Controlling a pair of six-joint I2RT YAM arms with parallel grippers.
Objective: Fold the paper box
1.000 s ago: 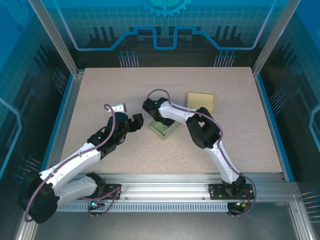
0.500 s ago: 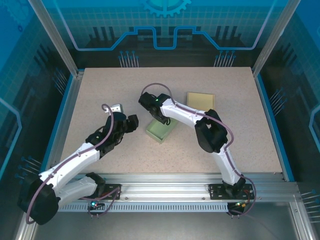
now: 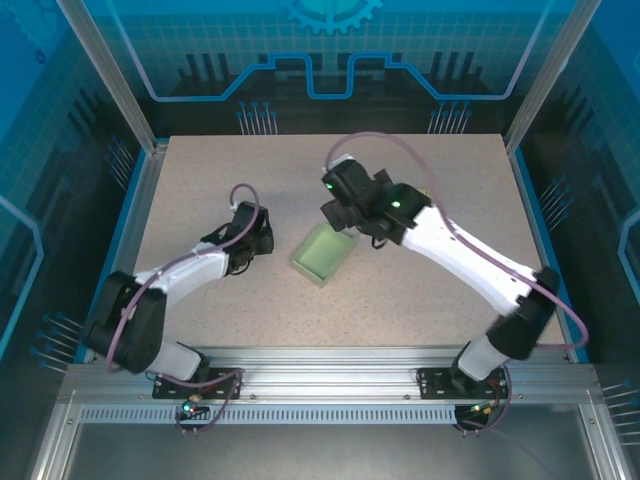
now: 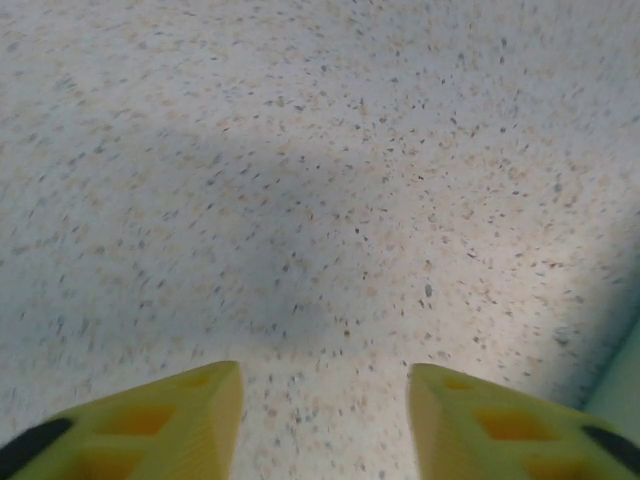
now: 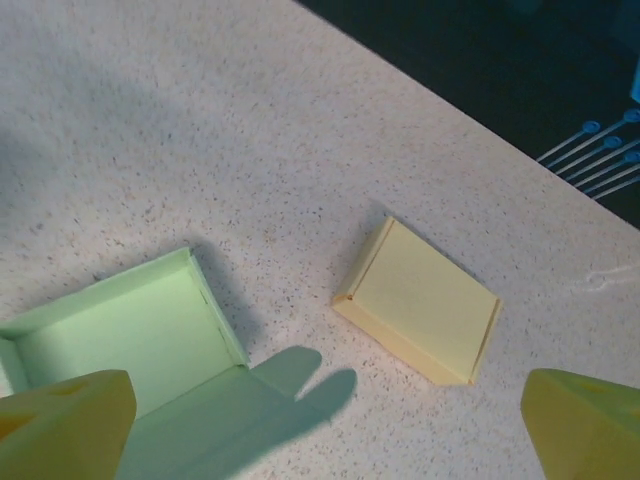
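1. The green paper box (image 3: 324,254) lies on the speckled table (image 3: 200,180) near its middle, between the two grippers in the top view, with its long side running diagonally.
2. In the right wrist view the green paper box (image 5: 115,335) is an open tray with raised walls along its far and right sides. A green flap (image 5: 205,420) stands up from it.
3. The right gripper (image 3: 341,217) sits at the box's far right corner in the top view. From that angle it cannot be told whether it touches the box.
4. In its own view the right gripper (image 5: 325,425) has its yellow fingers (image 5: 62,425) spread wide with nothing between them. The box shows at the left finger, and the rounded tabs of the flap show against the table.
5. A closed yellow box (image 5: 420,315) lies on the table to the right of the green one, apart from it and between the two fingers in the right wrist view.
6. The left gripper (image 3: 257,240) is to the left of the green box, near it but with bare table between them.
7. In the left wrist view the left gripper (image 4: 325,400) has its fingers parted over bare table and grips nothing. A pale green edge (image 4: 625,395) shows at the lower right of that view.
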